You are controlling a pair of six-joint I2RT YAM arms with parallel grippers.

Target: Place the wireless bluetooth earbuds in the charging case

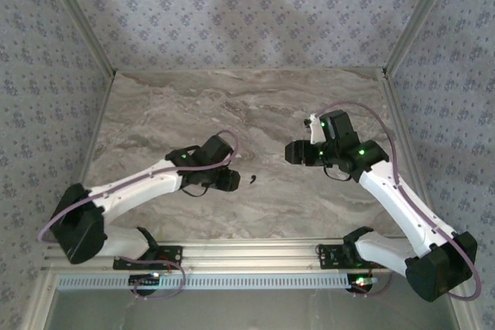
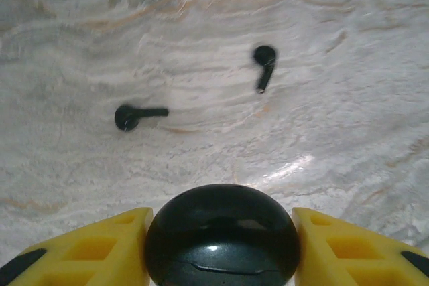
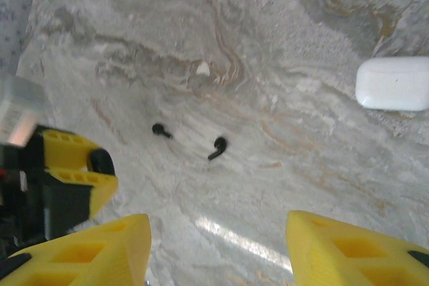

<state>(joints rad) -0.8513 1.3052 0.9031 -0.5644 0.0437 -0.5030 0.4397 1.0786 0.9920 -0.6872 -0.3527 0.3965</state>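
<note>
Two tiny black earbuds lie apart on the marble table, one [image 2: 134,115] to the left and the other [image 2: 263,63] farther right; they also appear as earbud [image 3: 159,130] and earbud [image 3: 217,147]. A dark speck [image 1: 254,178] just right of my left gripper marks them from above. My left gripper [image 2: 221,222] [image 1: 232,181] is shut on a glossy black rounded charging case [image 2: 222,236], held just short of the earbuds. The case [image 3: 102,161] also peeks between the left gripper's fingers [image 3: 75,177]. My right gripper [image 3: 218,232] [image 1: 292,152] hovers open over the table, nothing between its fingers.
A white rounded case [image 3: 393,83] lies on the table [image 1: 232,106] beyond the earbuds, at the right edge of the right wrist view. Patterned walls and metal rails enclose the table on three sides.
</note>
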